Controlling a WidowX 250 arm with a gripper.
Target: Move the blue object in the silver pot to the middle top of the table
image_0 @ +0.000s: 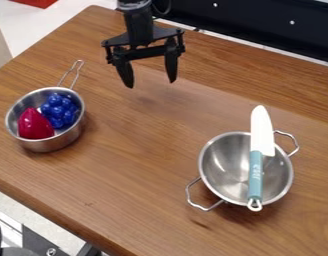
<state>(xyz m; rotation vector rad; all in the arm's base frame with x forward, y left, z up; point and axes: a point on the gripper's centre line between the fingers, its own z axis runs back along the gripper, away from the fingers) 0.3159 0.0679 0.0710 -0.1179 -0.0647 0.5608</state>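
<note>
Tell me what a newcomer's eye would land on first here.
Probably the red piece and blue bumpy cluster, bright together in the silver pot at left. Next, the white-bladed knife lying across the two-handled metal bowl at lower right, then the open black gripper near the top.

Yr arm [138, 22] is hanging up & right of the long-handled pot [50, 145] in view, yr gripper [151, 84] pointing down, fingers [171, 67] standing apart.

Black arm [138, 22], black tapering hand [151, 85]
</note>
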